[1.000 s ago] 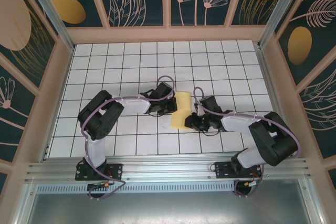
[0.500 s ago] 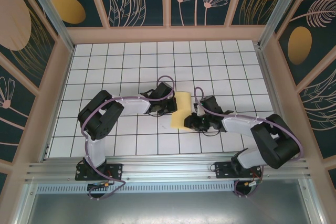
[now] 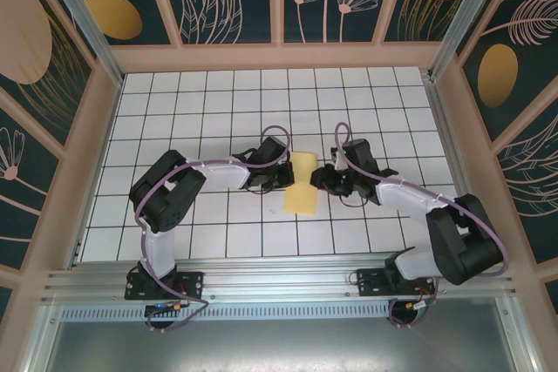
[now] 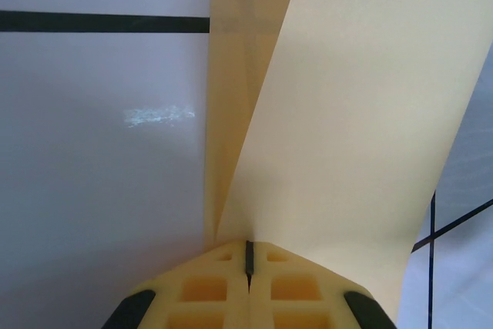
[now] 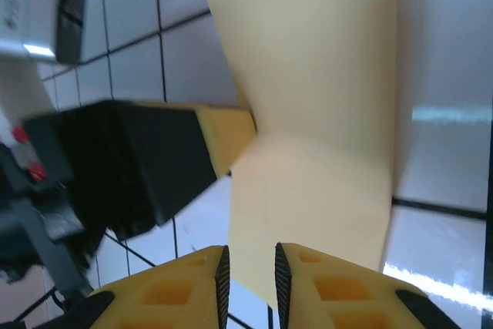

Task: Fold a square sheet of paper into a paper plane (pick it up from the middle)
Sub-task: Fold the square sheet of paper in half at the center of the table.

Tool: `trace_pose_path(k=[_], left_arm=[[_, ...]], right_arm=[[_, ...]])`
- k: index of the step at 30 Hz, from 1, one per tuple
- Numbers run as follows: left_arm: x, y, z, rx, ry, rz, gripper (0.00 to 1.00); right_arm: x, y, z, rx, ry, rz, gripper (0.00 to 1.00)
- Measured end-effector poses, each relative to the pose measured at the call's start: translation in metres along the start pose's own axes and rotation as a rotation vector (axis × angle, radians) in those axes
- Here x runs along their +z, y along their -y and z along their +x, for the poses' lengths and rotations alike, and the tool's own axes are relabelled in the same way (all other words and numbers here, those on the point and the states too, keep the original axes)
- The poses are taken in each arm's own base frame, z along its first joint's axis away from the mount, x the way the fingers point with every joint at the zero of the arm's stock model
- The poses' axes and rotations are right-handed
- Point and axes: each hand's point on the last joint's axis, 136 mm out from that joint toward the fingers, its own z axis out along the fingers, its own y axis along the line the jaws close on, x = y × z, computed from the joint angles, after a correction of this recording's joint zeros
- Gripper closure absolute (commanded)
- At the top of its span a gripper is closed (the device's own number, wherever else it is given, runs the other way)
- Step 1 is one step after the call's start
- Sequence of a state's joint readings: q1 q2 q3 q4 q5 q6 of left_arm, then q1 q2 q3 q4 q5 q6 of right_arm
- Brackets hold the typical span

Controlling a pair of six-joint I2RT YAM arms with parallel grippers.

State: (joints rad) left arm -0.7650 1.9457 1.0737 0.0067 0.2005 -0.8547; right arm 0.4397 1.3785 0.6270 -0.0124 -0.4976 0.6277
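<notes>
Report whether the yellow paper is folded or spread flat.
Folded. The yellow paper shows two overlapping layers diverging from the left gripper, which is shut on it.

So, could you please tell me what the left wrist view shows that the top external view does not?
Left wrist: the left gripper shut on the yellow paper, whose layers fan apart from the pinch. Top external: the right gripper at the paper's right edge, and the tiled table around both arms. Shared: the folded paper and the white grid tiles.
</notes>
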Motion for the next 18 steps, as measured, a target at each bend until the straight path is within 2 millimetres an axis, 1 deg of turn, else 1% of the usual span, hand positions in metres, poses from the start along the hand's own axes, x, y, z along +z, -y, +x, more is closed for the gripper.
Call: trace_pose_path(k=[2, 3, 7, 12, 18], left_arm=[[0.000, 0.000, 0.000, 0.002, 0.001, 0.000, 1.00], [0.000, 0.000, 0.000, 0.002, 0.001, 0.000, 1.00], [0.000, 0.000, 0.000, 0.002, 0.000, 0.001, 1.00], [0.000, 0.000, 0.000, 0.002, 0.000, 0.001, 1.00], [0.000, 0.000, 0.000, 0.007, 0.000, 0.000, 1.00]], right_arm=[[0.004, 0.001, -0.012, -0.005, 0.013, 0.001, 0.74], [0.007, 0.003, -0.013, -0.004, 0.009, 0.005, 0.74], [0.027, 0.024, 0.001, 0.020, -0.074, 0.039, 0.74], [0.038, 0.045, 0.011, 0.042, -0.120, 0.085, 0.74], [0.035, 0.043, 0.011, 0.037, -0.122, 0.082, 0.73]])
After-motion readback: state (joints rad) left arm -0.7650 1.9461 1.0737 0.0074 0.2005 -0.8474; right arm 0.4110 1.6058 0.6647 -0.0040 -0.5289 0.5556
